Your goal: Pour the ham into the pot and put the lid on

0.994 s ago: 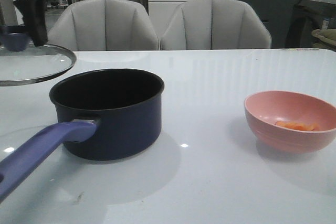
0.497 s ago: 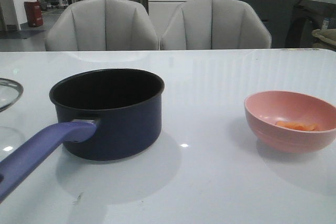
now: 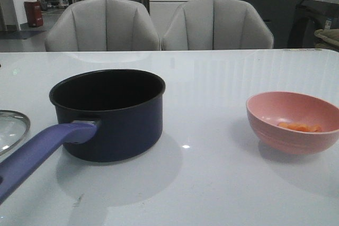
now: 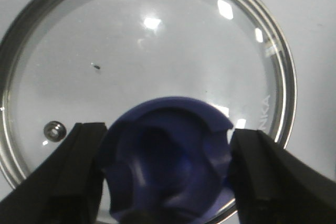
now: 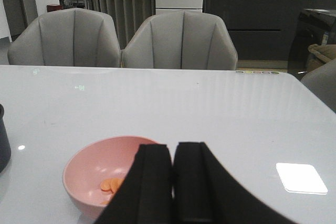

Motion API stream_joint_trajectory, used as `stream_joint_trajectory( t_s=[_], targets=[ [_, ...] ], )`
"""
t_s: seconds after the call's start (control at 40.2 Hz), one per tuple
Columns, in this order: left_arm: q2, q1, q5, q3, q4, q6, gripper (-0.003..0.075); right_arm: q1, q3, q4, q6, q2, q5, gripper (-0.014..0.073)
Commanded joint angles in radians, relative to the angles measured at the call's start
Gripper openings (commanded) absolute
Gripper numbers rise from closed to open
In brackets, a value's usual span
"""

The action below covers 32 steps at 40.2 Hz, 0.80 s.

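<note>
The dark navy pot (image 3: 108, 115) stands left of centre on the white table, its purple-blue handle (image 3: 37, 152) pointing to the front left. The glass lid (image 3: 8, 130) lies flat at the table's left edge. In the left wrist view my left gripper (image 4: 169, 129) is shut on the lid's blue knob (image 4: 168, 166), above the glass (image 4: 147, 51). The ham (image 3: 299, 127) lies in the pink bowl (image 3: 291, 136) at the right. My right gripper (image 5: 172, 148) is shut and empty, just beside the bowl (image 5: 89, 171) with the ham (image 5: 110, 184). Neither gripper shows in the front view.
Two grey chairs (image 3: 103, 25) (image 3: 217, 25) stand behind the table's far edge. A stretch of bare white table lies between pot and bowl. The pot's side shows at the edge of the right wrist view (image 5: 3, 140).
The lid, held high at the pot's left, has moved left and down to rest on the table. The left arm has left the front view.
</note>
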Motion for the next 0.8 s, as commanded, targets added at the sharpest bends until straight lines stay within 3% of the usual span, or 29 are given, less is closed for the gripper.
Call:
stream_joint_trajectory(
  t_s=[0.0,0.075,0.224,0.348,0.77],
  targets=[
    [-0.022,-0.001,-0.022,-0.02,-0.006,0.008,0.0254,-0.005,0.01,-0.005,-0.003,-0.021,-0.082,0.0151],
    [-0.016,-0.001,-0.02,-0.02,-0.004,0.008,0.0277,-0.005,0.01,-0.005,-0.003,-0.021,-0.082,0.0151],
    [-0.013,-0.001,-0.02,-0.022,0.022,0.008,0.0436,-0.005,0.01,-0.005,-0.003,-0.021,-0.082,0.0151],
    [-0.013,-0.001,-0.02,-0.03,0.03,0.008,0.052,-0.005,0.01,-0.005,-0.003,-0.021,-0.082,0.0151],
    [-0.042,-0.001,0.061,-0.096,0.103,0.008,0.0522,-0.005,0.01,-0.005,-0.003,-0.021,-0.082,0.0151]
  ],
)
